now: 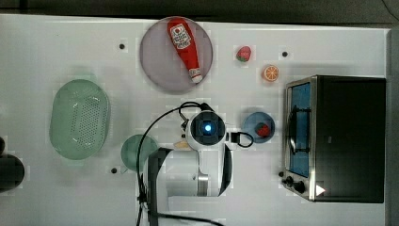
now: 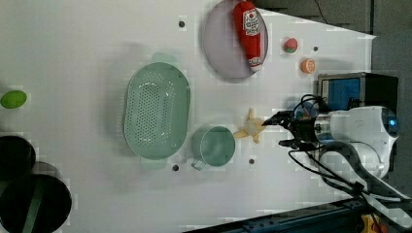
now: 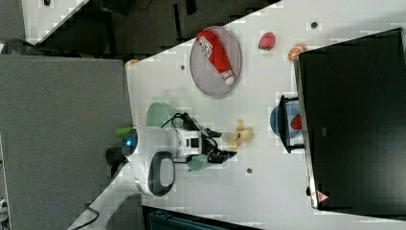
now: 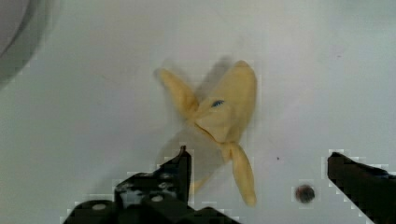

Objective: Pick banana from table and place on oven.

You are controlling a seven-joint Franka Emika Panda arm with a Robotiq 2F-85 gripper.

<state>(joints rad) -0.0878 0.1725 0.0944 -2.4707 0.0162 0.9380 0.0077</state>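
- While the arm reaches over the middle of the table (image 1: pixel 56 47), its tool (image 4: pixel 257 182) hangs just above the banana (image 4: pixel 219 116) with both black fingers spread wide and nothing between them.
- In the wrist view the banana lies flat on the white surface, peel flaps splayed outward, one flap reaching down between the two fingertips; whether a finger touches it cannot be told.
- In the left view the banana (image 2: pixel 251 127) sits just beside a green cup (image 2: pixel 214 145), between that cup and the tool (image 2: pixel 279 128).
- In the right view the banana (image 3: pixel 239 134) lies near the table's middle, well apart from the oven (image 3: pixel 354 120).
- The oven (image 1: pixel 348 136) stands at the top view's right edge of the table, its glass door facing the middle.
- A small blue plate (image 1: pixel 251 125) with a strawberry (image 1: pixel 263 129) on it sits just in front of the oven door.
- A large grey plate (image 1: pixel 160 61) near the top view's upper edge carries a red ketchup bottle (image 1: pixel 185 47).
- Another strawberry (image 1: pixel 243 53) and an orange slice (image 1: pixel 270 73) lie near the oven's upper corner in the top view.
- A green colander (image 1: pixel 80 117) rests toward the top view's left edge.
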